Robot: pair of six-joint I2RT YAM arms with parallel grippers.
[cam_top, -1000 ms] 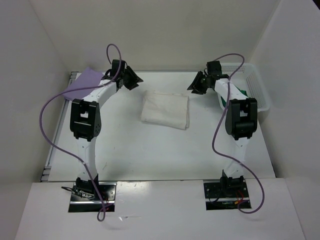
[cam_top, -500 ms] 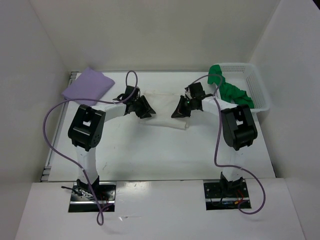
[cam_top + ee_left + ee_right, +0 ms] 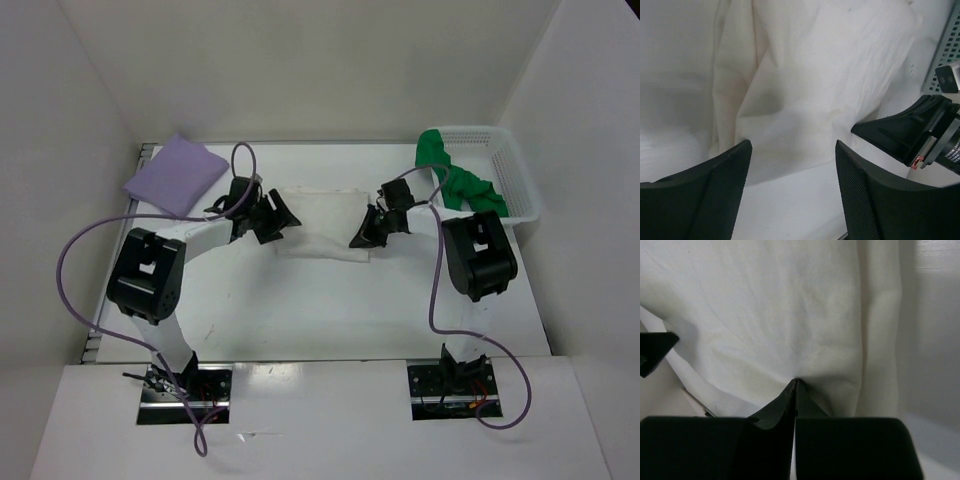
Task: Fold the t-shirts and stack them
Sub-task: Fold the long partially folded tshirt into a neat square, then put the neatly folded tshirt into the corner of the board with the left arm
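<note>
I am holding my left tool [image 3: 275,217] wide open at the left edge of the white t-shirt [image 3: 320,215], which is lying folded in the middle of the desk [image 3: 300,300]. Its two fingers [image 3: 715,190] are standing apart with nothing between them, and the edge of the cloth is lying just in front of them. My right tool [image 3: 365,235] is fully closed at the right edge of the same shirt. The cloth is puckering around its tips, so it is pinching a small fold. The purple t-shirt [image 3: 177,172] is lying folded well to the left of the white one. The green t-shirt [image 3: 460,180] is hanging crumpled over the basket [image 3: 522,180], to the right of the white one.
</note>
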